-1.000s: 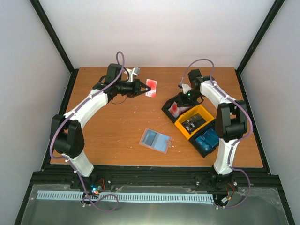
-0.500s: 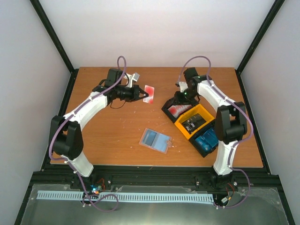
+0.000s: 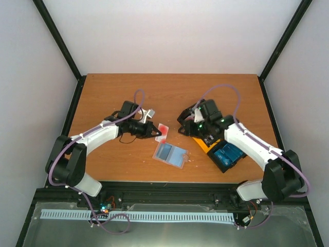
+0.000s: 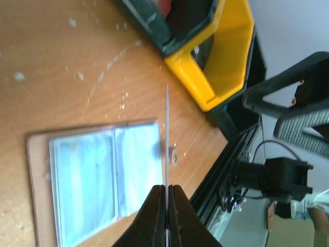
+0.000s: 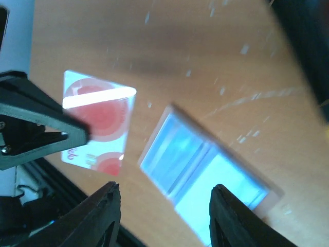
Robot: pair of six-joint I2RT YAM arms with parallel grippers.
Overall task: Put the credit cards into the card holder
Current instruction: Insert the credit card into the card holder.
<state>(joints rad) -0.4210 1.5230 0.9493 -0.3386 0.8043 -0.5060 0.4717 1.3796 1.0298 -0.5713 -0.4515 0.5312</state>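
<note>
Though edge-on, apparently a credit card (image 4: 167, 128) in left gripper (image 4: 167, 189).

- Surface (image 3: 118, 98): orange-brown wood tone, flecked with small white specks.
- Red card (image 5: 97, 123): white ground with two red discs, a white bar across the upper disc, and small red lettering near the lower one.
- Card holder (image 3: 171, 154): tan-brown border, with pale blue see-through pockets.
- Tray (image 4: 234, 56): yellow middle compartment, black outer compartments.
- Blue cards (image 3: 229, 153): plain mid-blue, seen in the tray's nearest compartment.
- Left claw (image 4: 167, 191) and right claw (image 5: 163, 195): matt black.
- Arms (image 3: 247, 144): white shells with black joints.
- Cables (image 3: 226, 87): purple.
</note>
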